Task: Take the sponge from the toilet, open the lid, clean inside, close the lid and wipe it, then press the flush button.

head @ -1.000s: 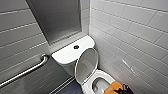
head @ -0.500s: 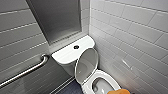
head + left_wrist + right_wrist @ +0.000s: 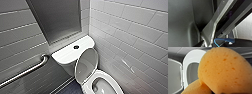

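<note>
White tile [image 3: 130, 30] covers the walls around us, with a steel grab rail [image 3: 27, 71] running along the left one. In the corner sits the toilet [image 3: 112, 79], its tank [image 3: 65, 55] tucked under a dark recess [image 3: 57, 20]. We see the lid [image 3: 86, 65] standing up, leaning back toward the tank, so the bowl lies open. Close before the right wrist camera hangs the sponge [image 3: 224, 70], orange and pitted, with the right gripper clamped on it. Smallest is the flush button [image 3: 76, 46], dark, mid-tank. The left gripper's state we cannot tell.
</note>
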Robot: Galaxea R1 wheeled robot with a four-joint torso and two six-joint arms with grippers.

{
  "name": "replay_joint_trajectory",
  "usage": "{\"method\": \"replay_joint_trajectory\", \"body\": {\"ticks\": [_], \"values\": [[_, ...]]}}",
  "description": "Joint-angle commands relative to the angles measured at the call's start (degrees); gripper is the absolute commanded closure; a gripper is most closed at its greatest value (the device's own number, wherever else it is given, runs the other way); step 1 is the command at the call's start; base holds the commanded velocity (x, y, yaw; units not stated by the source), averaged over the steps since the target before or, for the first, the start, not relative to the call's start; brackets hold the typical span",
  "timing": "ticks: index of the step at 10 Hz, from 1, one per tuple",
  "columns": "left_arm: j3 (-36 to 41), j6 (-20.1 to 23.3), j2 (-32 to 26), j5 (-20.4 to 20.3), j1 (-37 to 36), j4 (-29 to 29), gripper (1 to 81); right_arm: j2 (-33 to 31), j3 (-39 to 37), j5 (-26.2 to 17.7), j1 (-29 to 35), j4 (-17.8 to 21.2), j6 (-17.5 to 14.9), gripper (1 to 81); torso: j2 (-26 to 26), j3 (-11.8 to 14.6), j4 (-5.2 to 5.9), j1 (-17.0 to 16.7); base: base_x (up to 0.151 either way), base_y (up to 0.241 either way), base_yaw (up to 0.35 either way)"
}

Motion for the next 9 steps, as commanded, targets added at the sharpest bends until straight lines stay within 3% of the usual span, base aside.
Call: {"method": "replay_joint_trajectory", "body": {"ticks": [1, 4, 6, 9], "values": [[1.4, 0.2, -0.4, 3.8, 0.3, 0.5, 1.0, -3.0, 4.8, -4.3, 0.8, -0.6, -0.9, 81.1, 0.0, 0.0, 0.00, 0.0, 0.000, 0.000, 0.000], [1.5, 0.3, -0.4, 3.8, 0.3, 0.6, 1.0, -7.7, 12.7, -6.0, 2.2, -1.0, -2.7, 81.1, 0.0, 0.0, 0.00, 0.0, 0.000, 0.000, 0.000], [1.5, 0.3, -0.4, 3.8, 0.2, 0.6, 1.0, -8.0, 14.4, -11.5, 6.4, -1.0, -3.2, 81.1, 0.0, 0.0, 0.00, 0.0, 0.000, 0.000, 0.000], [1.4, 0.3, -0.4, 3.8, 0.2, 0.6, 1.0, -6.9, 12.9, -23.1, 15.4, -0.6, -3.1, 81.1, 0.0, 0.0, 0.00, 0.0, 0.000, 0.000, 0.000]]}}
